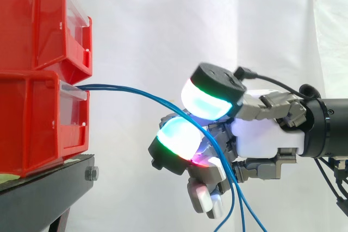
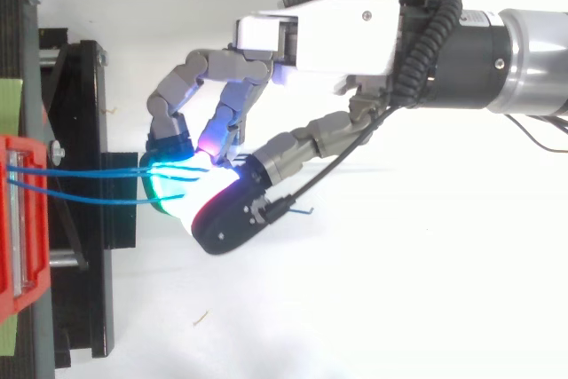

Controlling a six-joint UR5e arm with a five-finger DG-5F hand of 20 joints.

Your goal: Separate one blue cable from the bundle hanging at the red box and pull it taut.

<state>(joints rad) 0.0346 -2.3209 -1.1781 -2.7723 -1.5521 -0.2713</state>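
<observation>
Between the lower red bin [image 1: 38, 123] and the hand [image 1: 263, 131], we see the blue cables [image 1: 136, 91] arcing across. Its curled fingers pinch them between glowing pads, and the loose ends hang below.

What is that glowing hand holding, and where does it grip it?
The blue cables, pinched between the hand's fingers partway along, out from the lower red bin; their loose ends hang below.

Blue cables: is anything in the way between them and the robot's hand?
No, nothing visible. The hand is curled round the blue cables, which run free through the air from the lower red bin.
</observation>
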